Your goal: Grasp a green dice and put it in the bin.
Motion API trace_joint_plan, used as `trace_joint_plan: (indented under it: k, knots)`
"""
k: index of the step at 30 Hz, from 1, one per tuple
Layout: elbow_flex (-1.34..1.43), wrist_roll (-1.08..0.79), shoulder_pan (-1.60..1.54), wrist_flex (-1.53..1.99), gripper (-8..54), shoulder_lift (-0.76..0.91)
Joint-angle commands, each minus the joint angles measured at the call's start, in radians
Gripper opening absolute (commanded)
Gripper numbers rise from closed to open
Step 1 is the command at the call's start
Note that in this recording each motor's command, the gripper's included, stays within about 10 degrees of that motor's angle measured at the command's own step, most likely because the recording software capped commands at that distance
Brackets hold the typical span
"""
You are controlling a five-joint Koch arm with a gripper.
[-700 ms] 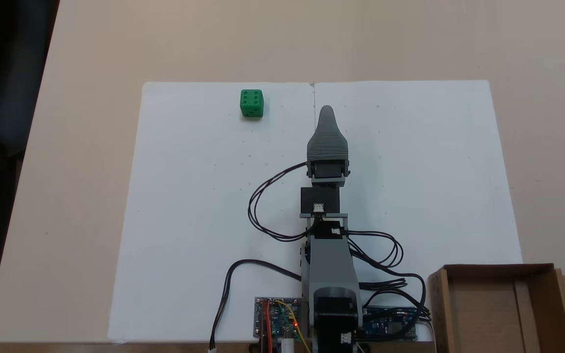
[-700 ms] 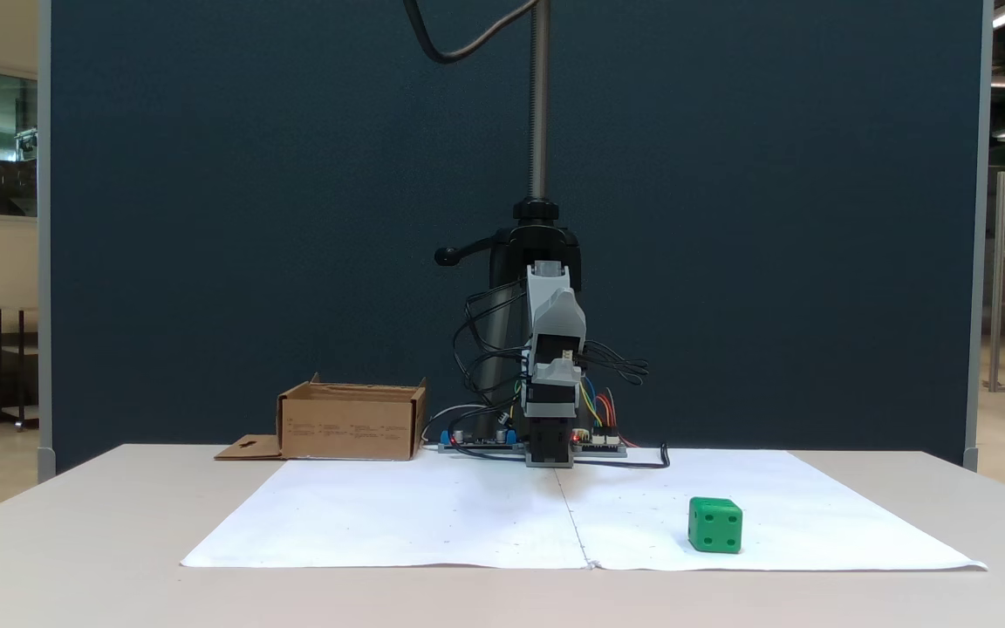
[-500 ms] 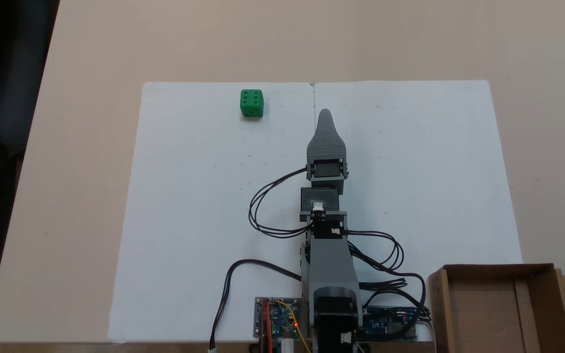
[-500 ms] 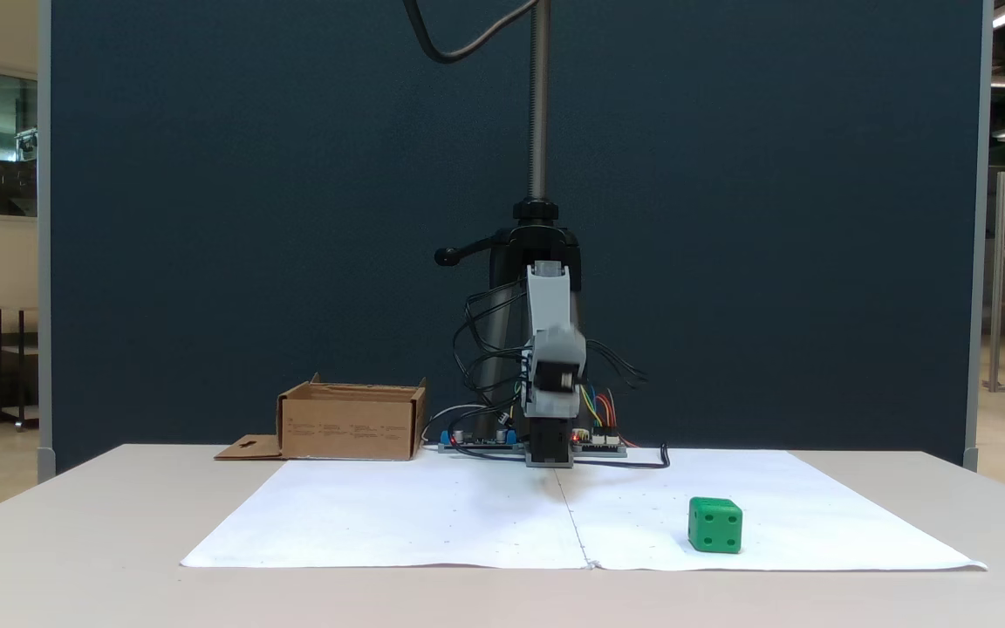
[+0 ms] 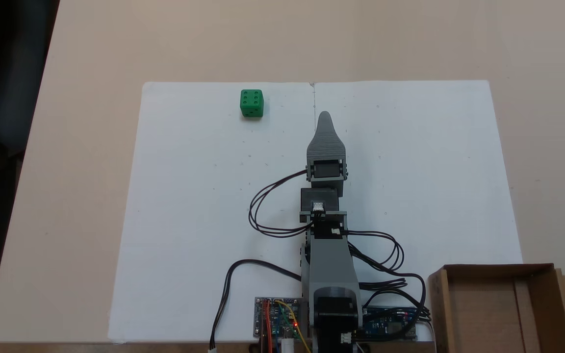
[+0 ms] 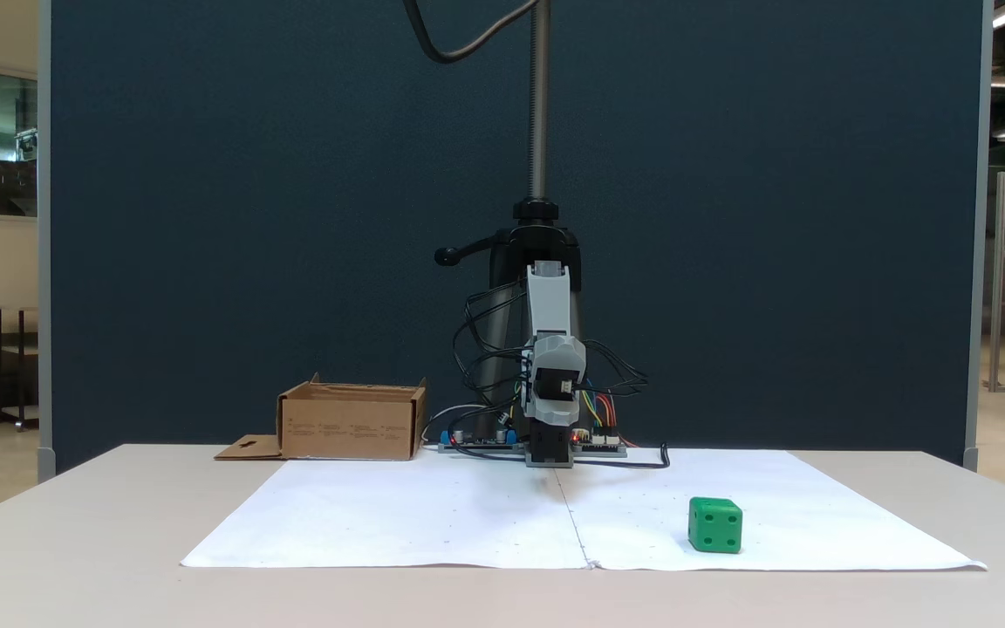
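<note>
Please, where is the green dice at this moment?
The green dice lies on the white paper near its far edge, left of the pincer in this fixed view. In the fixed view facing the arm it lies right.

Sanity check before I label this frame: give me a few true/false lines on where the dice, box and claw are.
1. The green dice sits on the white paper. True.
2. The claw is gripping the dice. False: in the top-down fixed view it is apart from the dice, to its right, holding nothing.
3. The dice is inside the cardboard box. False: the box stands beside the arm's base, at the far end of the sheet from the dice.
4. The top face of the dice shows six pips. True.
5. The box lies upside down. False: its open side faces up.
</note>
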Motion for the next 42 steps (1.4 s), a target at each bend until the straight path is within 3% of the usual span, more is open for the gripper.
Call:
trace_joint_plan:
  k: [1, 21, 34, 42]
  knots:
    - [0.071, -0.063, 0.011, -0.051, 43.2, 0.114]
    - [0.046, -0.063, 0.017, -0.015, 43.2, 0.112]
    - [-0.449, -0.057, -0.029, 0.846, 43.9, 0.097]
    - [-0.726, 0.075, -0.055, 1.356, 43.2, -0.011]
